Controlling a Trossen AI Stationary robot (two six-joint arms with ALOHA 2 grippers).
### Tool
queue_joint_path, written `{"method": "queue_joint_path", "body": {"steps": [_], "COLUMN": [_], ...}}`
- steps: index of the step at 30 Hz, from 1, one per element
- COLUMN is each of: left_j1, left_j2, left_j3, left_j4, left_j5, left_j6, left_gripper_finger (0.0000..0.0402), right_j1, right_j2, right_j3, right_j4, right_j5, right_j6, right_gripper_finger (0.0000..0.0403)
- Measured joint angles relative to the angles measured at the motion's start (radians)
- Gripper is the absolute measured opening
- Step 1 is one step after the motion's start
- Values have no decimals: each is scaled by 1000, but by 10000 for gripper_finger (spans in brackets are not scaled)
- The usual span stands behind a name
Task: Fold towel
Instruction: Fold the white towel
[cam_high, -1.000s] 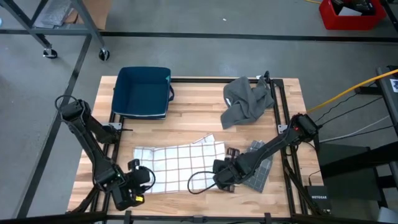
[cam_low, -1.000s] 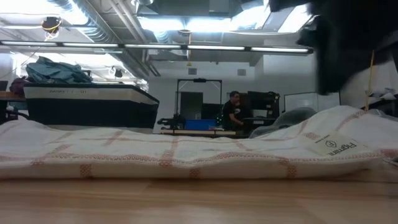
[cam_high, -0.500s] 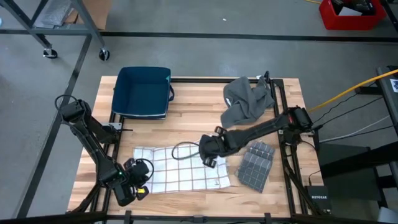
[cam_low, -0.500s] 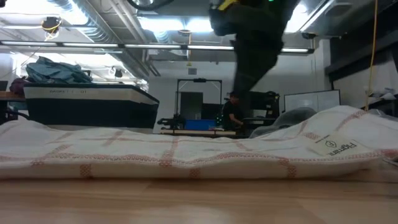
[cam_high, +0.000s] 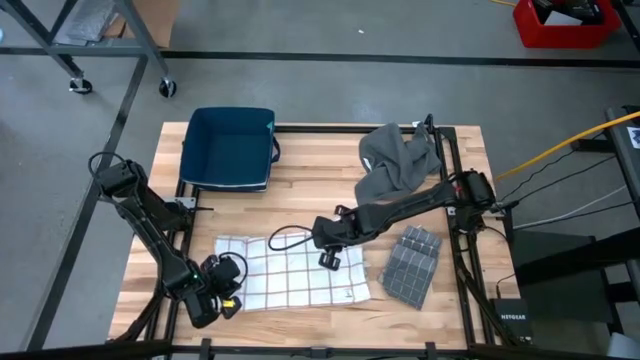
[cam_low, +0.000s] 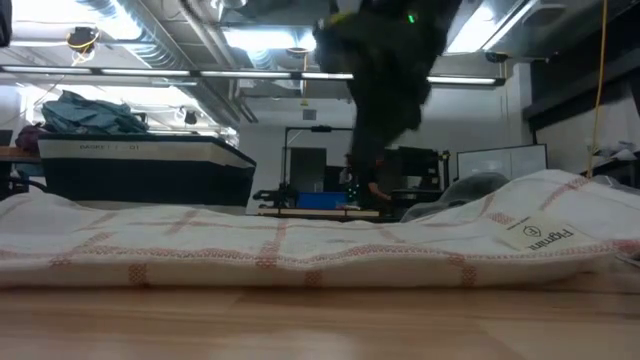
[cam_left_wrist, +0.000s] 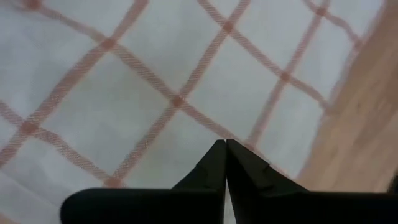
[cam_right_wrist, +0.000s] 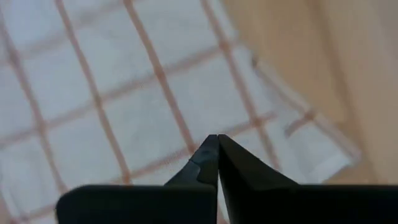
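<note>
towel (cam_high: 292, 271) flat, unfolded | my left end effector (cam_high: 216, 298) at 7, right end effector (cam_high: 330, 258) at 1, both pressed together above cloth | folds all left

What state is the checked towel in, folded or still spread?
Spread. The checked towel lies flat in a single layer on the table, its grid showing across its whole area in the high view; no edge is turned over.

Towel (cam_high: 292, 270) before bin (cam_high: 229, 148), folded cloth (cam_high: 410, 263) right (not touching)
</note>
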Motion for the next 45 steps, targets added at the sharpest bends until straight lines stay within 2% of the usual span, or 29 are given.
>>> {"method": "queue_joint_path", "body": {"steps": [10, 14, 22, 31, 36, 40, 45], "left_j1": [29, 73, 198, 378, 499, 567, 576], "left_j2": [0, 0, -4, 0, 1, -2, -53], "left_j3": [-96, -139, -223, -248, -250, -248, -201], "left_j4": [48, 46, 56, 108, 200, 280, 299], "left_j5": [-4, -3, -54, -168, -183, -187, -191], "left_j6": [-28, -21, 44, 257, 422, 541, 624], "left_gripper_finger": [1, 1, 1, 1, 0, 1, 0], "right_j1": [1, 5, 44, 129, 185, 218, 230], "right_j2": [121, 136, 144, 146, 146, 146, 145], "right_j3": [-20, -18, -18, -18, -18, -6, 75], "right_j4": [9, 29, 146, 189, 201, 205, 165], "right_j5": [-150, -214, -264, -265, -254, -174, -72], "right_j6": [17, 63, 128, 235, 326, 336, 300], "right_gripper_finger": [6, 7, 11, 11, 12, 12, 12]}}
